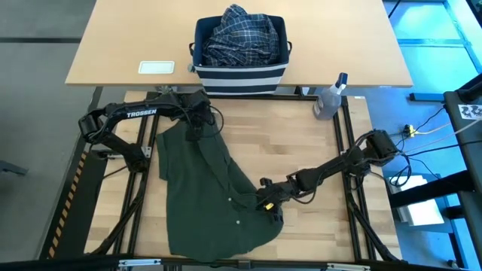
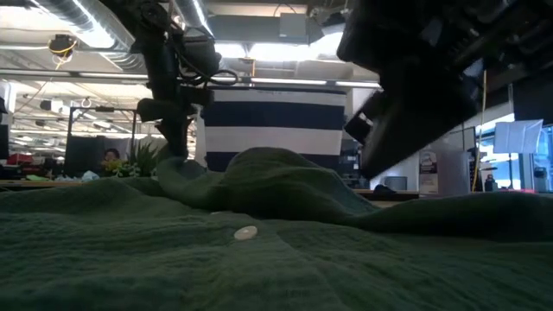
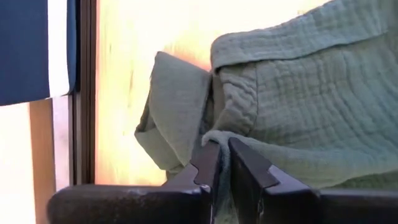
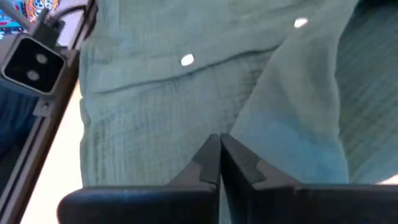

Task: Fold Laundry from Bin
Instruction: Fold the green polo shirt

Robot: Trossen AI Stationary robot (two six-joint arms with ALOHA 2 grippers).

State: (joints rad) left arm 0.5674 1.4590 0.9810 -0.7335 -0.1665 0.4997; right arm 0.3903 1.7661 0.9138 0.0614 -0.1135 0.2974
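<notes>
A dark olive-green garment (image 1: pixel 203 196) lies spread on the wooden table top, with white buttons along its placket (image 4: pixel 186 60). My left gripper (image 1: pixel 194 129) is at its far end and is shut on the cloth. My right gripper (image 1: pixel 267 203) is at its right edge, also shut on the cloth. The navy bin with white stripes (image 1: pixel 241 74) stands beyond the table's far edge. A blue-and-white plaid shirt (image 1: pixel 241 34) is heaped inside it. In the low view the garment (image 2: pixel 259 259) fills the foreground and humps up in front of the bin (image 2: pixel 276 121). My left gripper pinches a bunched edge of the garment's far end (image 3: pixel 219 135) between its two fingers (image 3: pixel 249 168), coming steeply from above. A folded flap (image 3: pixel 174 106) hangs beside the fingers; the rest lies on the table. My right gripper has its fingertips (image 4: pixel 208 158) closed on the garment's right edge (image 4: pixel 249 124), slanting down from the table's right side. One layer or several, I cannot tell. The cloth around the hold lies on the table.
A clear spray bottle (image 1: pixel 329 98) stands at the table's far right corner. A white card (image 1: pixel 157 68) lies on the pale desk beside the bin. Bare wood shows to the right of the garment (image 1: pixel 316 143). Black frame rails run along the table's sides (image 1: pixel 354 188).
</notes>
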